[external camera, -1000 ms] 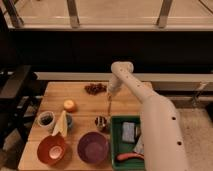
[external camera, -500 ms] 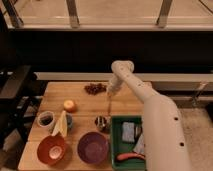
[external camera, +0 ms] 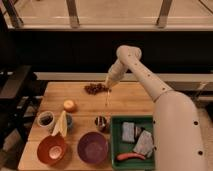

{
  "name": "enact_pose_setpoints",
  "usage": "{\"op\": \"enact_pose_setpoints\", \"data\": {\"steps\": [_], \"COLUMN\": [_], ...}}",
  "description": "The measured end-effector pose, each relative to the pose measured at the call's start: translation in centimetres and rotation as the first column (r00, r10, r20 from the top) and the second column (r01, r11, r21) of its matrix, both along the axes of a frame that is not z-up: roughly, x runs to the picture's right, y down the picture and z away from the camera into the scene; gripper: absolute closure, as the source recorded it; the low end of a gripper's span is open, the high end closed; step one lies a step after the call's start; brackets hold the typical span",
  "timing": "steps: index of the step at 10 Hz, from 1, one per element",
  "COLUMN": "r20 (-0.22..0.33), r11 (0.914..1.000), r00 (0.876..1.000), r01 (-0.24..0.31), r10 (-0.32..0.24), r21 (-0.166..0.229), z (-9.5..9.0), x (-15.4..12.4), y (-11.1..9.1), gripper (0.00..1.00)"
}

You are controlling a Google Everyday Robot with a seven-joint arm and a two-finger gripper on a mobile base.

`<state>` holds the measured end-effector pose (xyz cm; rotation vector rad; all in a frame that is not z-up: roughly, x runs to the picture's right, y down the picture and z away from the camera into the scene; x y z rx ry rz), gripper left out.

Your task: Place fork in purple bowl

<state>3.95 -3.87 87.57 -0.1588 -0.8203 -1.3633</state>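
Single-arm robot at a wooden bench [external camera: 131, 101], seen from one camera. The white arm [external camera: 146, 76] rises from the lower right, bends at its elbow near the top centre and slopes down to the left, ending in the claw [external camera: 109, 85] above the rear middle of the bench, just right of a dark cluster of grapes [external camera: 95, 88]. The claw is closed on the upper end of the fork [external camera: 106, 98] — a thin pale utensil that hangs roughly upright below it, over bare wood.

The purple bowl [external camera: 93, 148] sits at the front edge of the bench, well apart from the fork and nearer the camera. Just to its left lies an orange-red bowl [external camera: 51, 149] with a pale centre. Just behind the purple bowl stands a small metallic cup [external camera: 101, 123].

On the left side of the bench are an orange fruit [external camera: 69, 105], a pale-rimmed round container [external camera: 45, 119], and beside it a pale yellow item [external camera: 60, 124] whose kind cannot be told.

At front right, a green tray [external camera: 131, 118] holds two grey pieces [external camera: 128, 131] and a long reddish item [external camera: 131, 156] — partly overlapped on its right by the robot's body.
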Motion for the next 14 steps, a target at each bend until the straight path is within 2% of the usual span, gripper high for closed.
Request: {"op": "enact_pose_setpoints", "data": {"steps": [2,3,5,7,9,10,14], "r20": [0.067,0.09,0.137,0.15,0.166,0.169,0.169], "r11": [0.9996,0.9995,0.9998,0.9998,0.9981,0.9973,0.9972], "r00": [0.998,0.996,0.99,0.989,0.986,0.986,0.985], "r01": [-0.021,-0.023,-0.019,-0.011,0.018,0.025,0.025], "r10": [0.02,0.021,0.018,0.013,-0.008,-0.013,-0.013], "r21": [0.021,0.02,0.006,-0.017,-0.059,-0.069,-0.07], "z": [-3.7,-4.9,-7.8,-10.0,-12.5,-12.9,-13.0], "x": [-0.7,-1.3,-3.1,-4.0,-5.4,-5.5,-5.5], "y": [-2.5,-2.7,-1.4,0.7,3.3,3.9,3.9], "gripper": [1.0,1.0,1.0,1.0,1.0,1.0,1.0]}}
